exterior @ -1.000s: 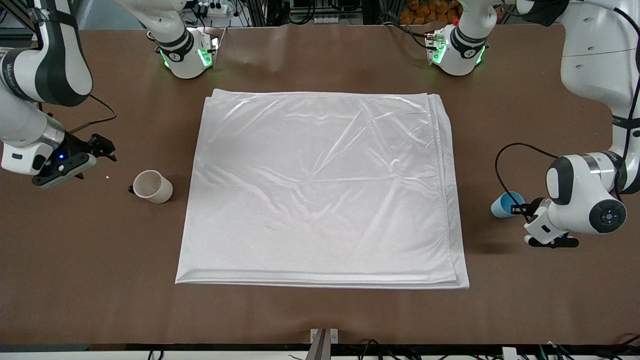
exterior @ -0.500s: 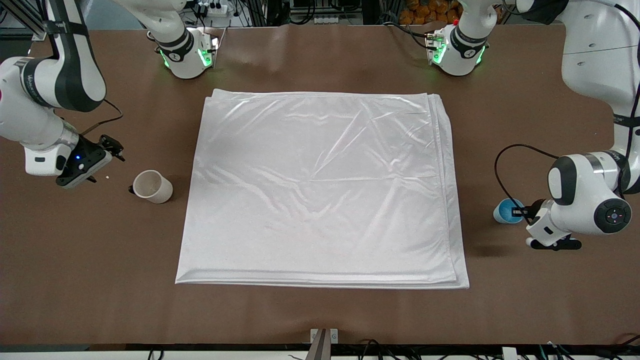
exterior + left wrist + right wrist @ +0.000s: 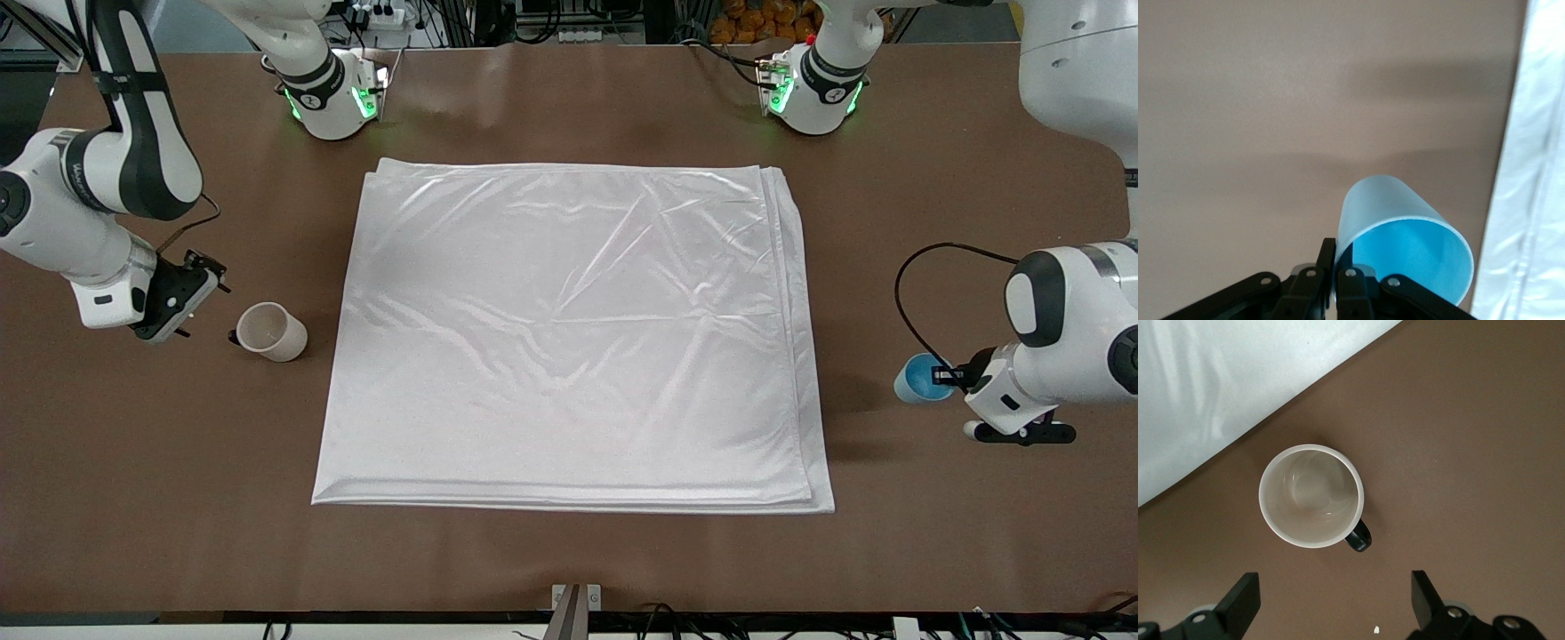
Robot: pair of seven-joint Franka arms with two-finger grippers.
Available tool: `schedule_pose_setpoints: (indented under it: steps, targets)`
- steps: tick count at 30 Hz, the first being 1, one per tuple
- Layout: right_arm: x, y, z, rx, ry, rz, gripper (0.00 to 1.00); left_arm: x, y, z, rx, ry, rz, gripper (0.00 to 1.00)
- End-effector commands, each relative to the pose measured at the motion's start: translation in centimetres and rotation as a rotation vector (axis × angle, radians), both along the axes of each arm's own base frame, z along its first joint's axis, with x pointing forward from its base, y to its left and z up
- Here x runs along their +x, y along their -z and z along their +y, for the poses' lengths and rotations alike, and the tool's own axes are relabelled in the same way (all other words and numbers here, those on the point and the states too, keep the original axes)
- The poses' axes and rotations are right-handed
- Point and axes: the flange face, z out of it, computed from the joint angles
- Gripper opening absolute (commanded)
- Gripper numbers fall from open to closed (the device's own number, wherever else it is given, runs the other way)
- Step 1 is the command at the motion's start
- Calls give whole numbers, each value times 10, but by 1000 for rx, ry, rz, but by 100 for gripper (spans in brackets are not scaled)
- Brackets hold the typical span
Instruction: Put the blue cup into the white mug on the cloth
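Brown worktop, matte and bare at its edges, is seen from above with both arm bases along its upper edge. The blue cup is located off the cloth, toward the left arm's end of the worktop, and is tilted so that its bright blue inside is shown to the wrist camera. Its rim is pinched by the left tool, whose fingers are brought together on the cup wall. The cloth, white, glossy and creased, is spread flat across the middle of the worktop, with folded layers showing along its edge nearest the cup. The white mug is stood upright on the bare worktop just beside the cloth's edge at the right arm's end, its black handle turned away from the cloth. The right tool is held over the worktop near the mug, its fingers spread wide apart with nothing between them.
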Motion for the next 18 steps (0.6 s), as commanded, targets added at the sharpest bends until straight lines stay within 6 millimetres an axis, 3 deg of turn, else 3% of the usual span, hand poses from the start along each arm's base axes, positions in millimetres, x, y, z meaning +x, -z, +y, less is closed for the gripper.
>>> schedule_pose_setpoints:
  steps: [1, 7, 13, 18]
  targets:
    - [0, 19, -20, -6, -103, -1, 100, -4, -27, -8, -73, -37, -30, 0]
    - [4, 33, -25, -6, -224, -10, 100, -8, -53, -16, -99, -72, -51, 0]
    - [4, 43, -25, -15, -259, 9, 100, -10, -85, -44, -108, -118, -71, 0]
    - [8, 48, -21, -37, -350, -9, 100, -10, -96, -77, -121, -159, -77, 0]
